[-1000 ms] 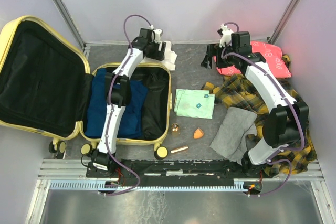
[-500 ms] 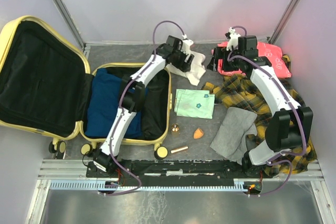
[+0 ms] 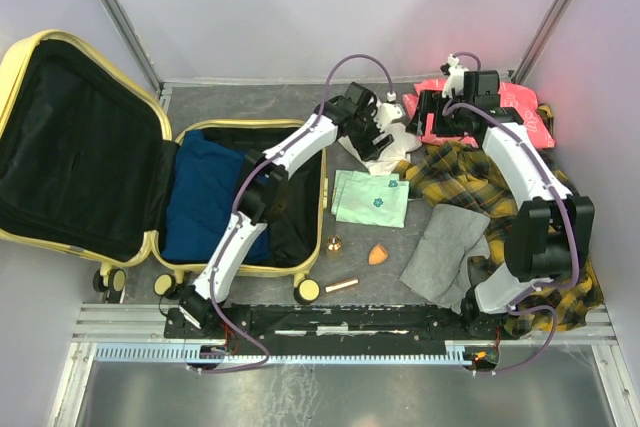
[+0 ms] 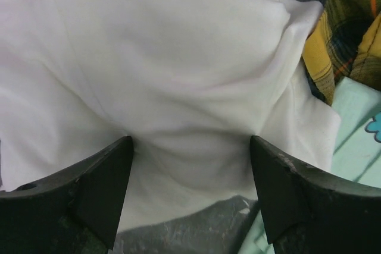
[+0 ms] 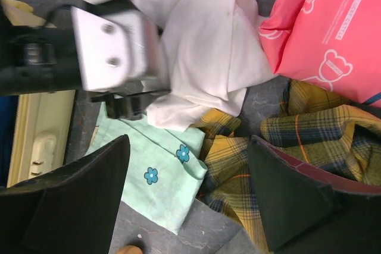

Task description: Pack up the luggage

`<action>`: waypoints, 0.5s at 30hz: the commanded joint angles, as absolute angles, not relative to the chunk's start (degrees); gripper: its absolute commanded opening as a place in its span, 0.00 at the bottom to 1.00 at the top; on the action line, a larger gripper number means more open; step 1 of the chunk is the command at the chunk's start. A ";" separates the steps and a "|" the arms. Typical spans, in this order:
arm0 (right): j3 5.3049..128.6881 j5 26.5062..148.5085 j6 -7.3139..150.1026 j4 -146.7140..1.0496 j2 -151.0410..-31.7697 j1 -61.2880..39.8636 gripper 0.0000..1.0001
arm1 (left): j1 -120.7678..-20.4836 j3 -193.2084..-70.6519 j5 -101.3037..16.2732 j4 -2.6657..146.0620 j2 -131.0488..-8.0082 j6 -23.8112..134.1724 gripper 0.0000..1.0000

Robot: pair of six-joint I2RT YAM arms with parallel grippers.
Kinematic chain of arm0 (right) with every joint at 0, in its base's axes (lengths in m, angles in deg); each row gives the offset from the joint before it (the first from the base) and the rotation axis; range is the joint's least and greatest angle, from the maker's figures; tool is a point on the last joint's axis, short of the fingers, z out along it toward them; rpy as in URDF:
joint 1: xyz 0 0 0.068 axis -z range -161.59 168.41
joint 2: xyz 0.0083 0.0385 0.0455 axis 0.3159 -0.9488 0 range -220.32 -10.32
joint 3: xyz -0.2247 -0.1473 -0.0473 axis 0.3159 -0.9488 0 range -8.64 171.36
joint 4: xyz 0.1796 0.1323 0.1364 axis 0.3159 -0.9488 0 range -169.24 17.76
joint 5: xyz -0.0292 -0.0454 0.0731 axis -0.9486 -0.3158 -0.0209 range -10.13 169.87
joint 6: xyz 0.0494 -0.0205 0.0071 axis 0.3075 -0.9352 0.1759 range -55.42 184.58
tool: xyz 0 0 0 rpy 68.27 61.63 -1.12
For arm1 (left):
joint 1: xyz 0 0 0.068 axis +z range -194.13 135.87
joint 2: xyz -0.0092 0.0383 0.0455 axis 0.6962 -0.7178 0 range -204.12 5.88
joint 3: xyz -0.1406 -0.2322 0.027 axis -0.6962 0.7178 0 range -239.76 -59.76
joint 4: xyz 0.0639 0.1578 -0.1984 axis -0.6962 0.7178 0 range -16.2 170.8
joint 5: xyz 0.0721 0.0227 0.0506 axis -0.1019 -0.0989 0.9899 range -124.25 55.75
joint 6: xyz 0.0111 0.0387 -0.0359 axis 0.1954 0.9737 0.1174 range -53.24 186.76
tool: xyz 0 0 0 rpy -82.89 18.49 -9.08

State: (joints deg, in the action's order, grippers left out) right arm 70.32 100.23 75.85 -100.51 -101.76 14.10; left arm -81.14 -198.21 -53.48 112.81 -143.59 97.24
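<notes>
The luggage (image 3: 324, 205) lies open at the left, its black-lined lid (image 3: 80, 147) folded back. A blue garment (image 3: 205, 197) is in its base. Its pale yellow shell also shows in the right wrist view (image 5: 41, 141). My left gripper (image 3: 385, 135) reaches right of the suitcase. Its jaws are wide open against a crumpled white cloth (image 3: 400, 139), which bulges just past the tips (image 4: 189, 141). My right gripper (image 3: 432, 115) is open and empty (image 5: 187, 141), above the white cloth (image 5: 208, 40) and the clothes.
A mint flowered cloth (image 3: 372, 197) lies right of the suitcase. A yellow plaid shirt (image 3: 470, 172), a pink package (image 3: 515, 112) and a grey cloth (image 3: 445, 247) are at the right. An orange sponge (image 3: 377, 254) and two small gold items (image 3: 334, 244) lie near the front.
My left arm has swung right from the suitcase's back edge, and the white cloth has moved right with it. My right gripper has shifted slightly right.
</notes>
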 commanded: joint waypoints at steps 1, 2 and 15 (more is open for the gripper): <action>73.23 100.66 74.84 -98.88 -105.78 14.20 0.86 | -79.72 -191.39 -51.27 106.47 -132.37 83.62 0.87; 73.62 100.77 75.02 -98.64 -106.61 14.20 0.85 | -79.74 -188.53 -50.31 103.40 -129.96 80.02 0.88; 80.52 100.49 74.89 -98.69 -113.96 14.26 0.80 | -82.48 -165.69 -33.97 85.99 -115.69 43.32 0.99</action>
